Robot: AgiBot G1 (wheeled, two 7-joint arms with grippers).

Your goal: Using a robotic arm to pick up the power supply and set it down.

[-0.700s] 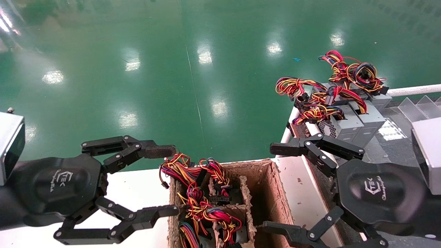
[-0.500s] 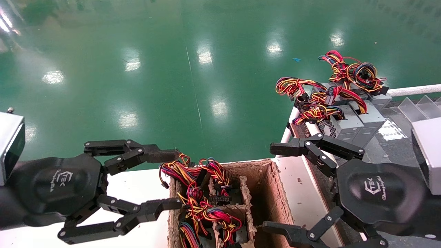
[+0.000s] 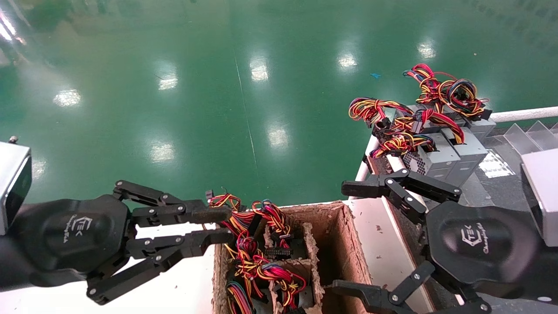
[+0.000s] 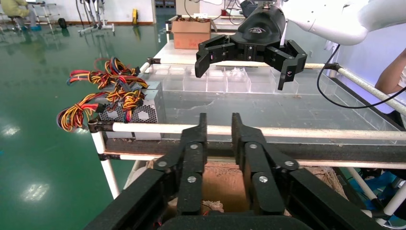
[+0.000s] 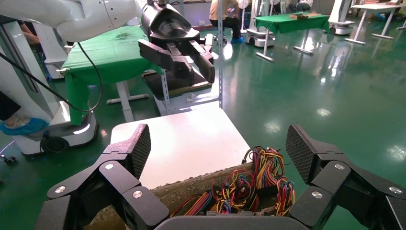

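The power supply (image 3: 257, 257) sits in a compartment of the cardboard box (image 3: 344, 244), buried under its wire bundle (image 3: 244, 218). I judge the metal case heavy and rigid, the wires limp and prone to snagging; the case is the surer hold. My left hand (image 3: 218, 226), fingers narrowed to a slim gap, hovers at the box's edge beside the wires. My right hand (image 3: 344, 237) spreads wide over the box's empty compartment. More units (image 3: 440, 152) rest on the rack (image 4: 306, 130) beyond.
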